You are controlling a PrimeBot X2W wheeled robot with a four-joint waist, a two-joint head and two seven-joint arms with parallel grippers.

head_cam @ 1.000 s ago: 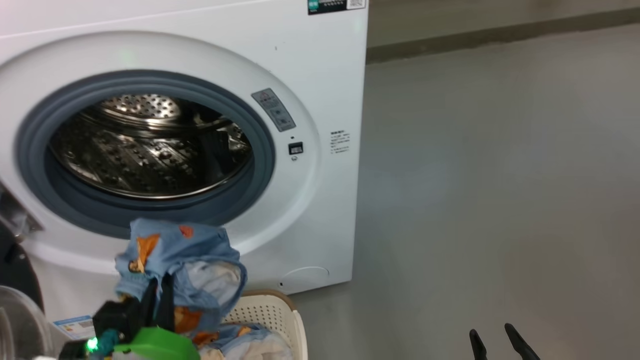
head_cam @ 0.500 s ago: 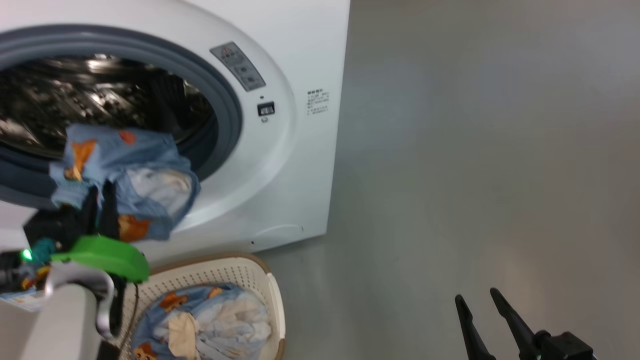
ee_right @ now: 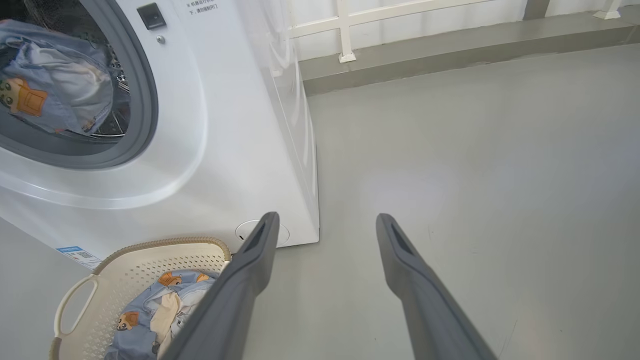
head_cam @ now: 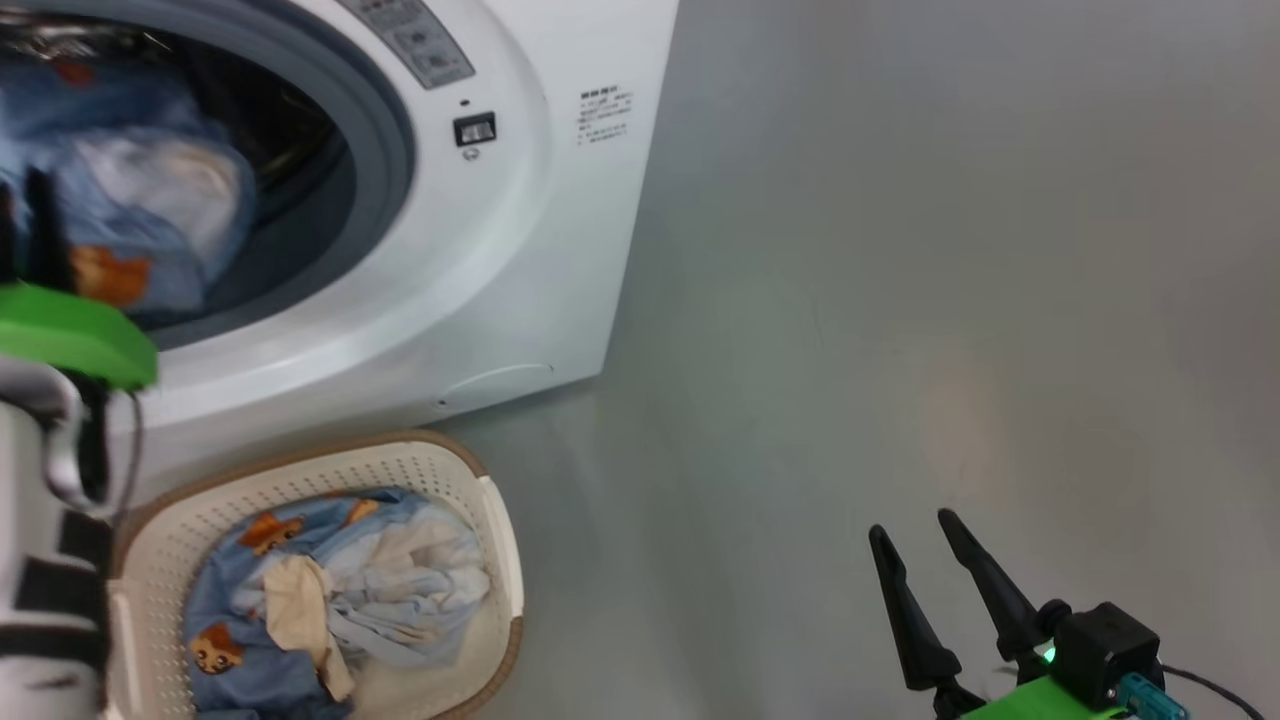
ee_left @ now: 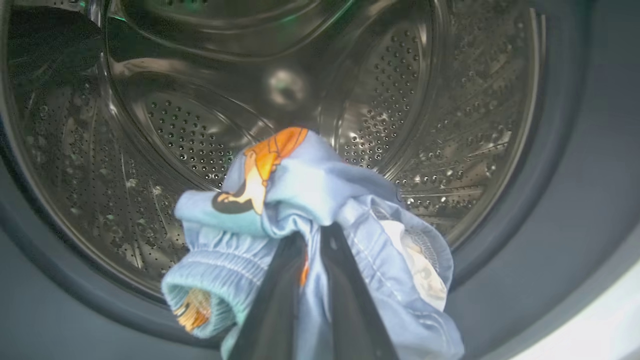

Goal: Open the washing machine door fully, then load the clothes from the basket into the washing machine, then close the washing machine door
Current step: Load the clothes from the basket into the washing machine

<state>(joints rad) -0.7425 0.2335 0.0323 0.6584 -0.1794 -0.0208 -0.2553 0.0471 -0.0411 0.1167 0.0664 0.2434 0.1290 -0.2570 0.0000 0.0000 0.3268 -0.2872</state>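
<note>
At the mouth of the big white front-loading washing machine (head_cam: 560, 220), gripping a bunched piece of light blue fabric printed with orange-brown bears (ee_left: 310, 185) between the nearly closed dark fingers of the left gripper (ee_left: 312, 235). Holding it within the ring of the grey-blue rubber gasket (head_cam: 385, 150), in front of the steel perforated drum (ee_left: 200, 135), with white cloth showing at the bundle's side. Below the machine's front, just beside it on the grey floor (head_cam: 900, 300): a small cream perforated plastic basket with a brown rim (head_cam: 300, 460), heaped with more blue bear fabric and plain white cloth (head_cam: 330, 580). Off to the machine's right, well apart from it, above bare floor: the right gripper (head_cam: 912, 527), jaws spread wide, gripping nothing.
</note>
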